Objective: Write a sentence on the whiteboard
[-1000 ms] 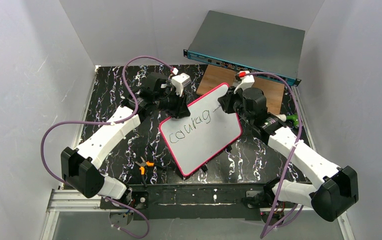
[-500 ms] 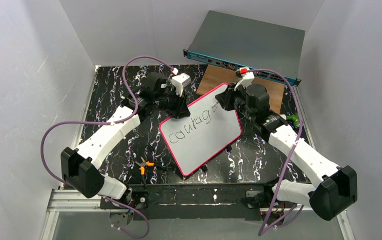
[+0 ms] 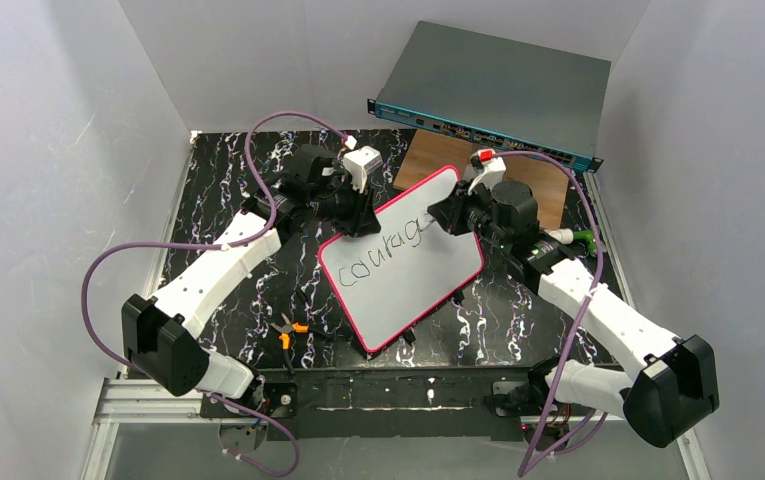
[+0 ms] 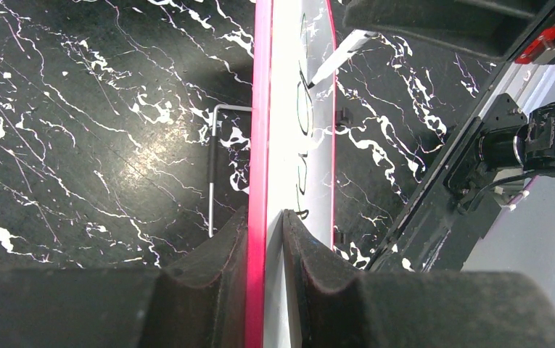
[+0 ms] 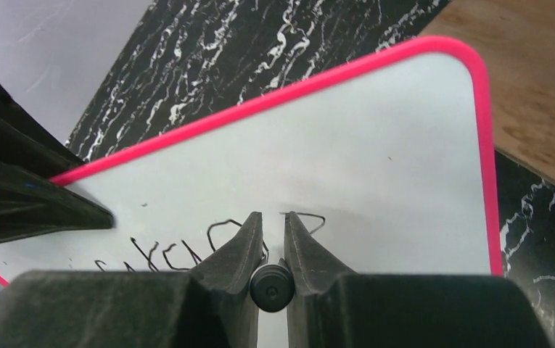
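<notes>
The whiteboard (image 3: 408, 275) sat mid-desk (image 3: 228, 190), its edge pinched by the left pincer (image 4: 265, 216). The right pincer (image 5: 273, 221) pinched a marker (image 5: 272, 287), its tip seemingly touching the unfinished sentence (image 3: 383, 245).

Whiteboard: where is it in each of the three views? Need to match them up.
Top external: whiteboard in the centre of the picture, turned diagonally.
Left wrist: whiteboard seen edge-on, a narrow strip up the middle, pinched by the left gripper.
Right wrist: whiteboard fills the middle, rounded corner at upper right.
Shared landmark: the black writing on it.
</notes>
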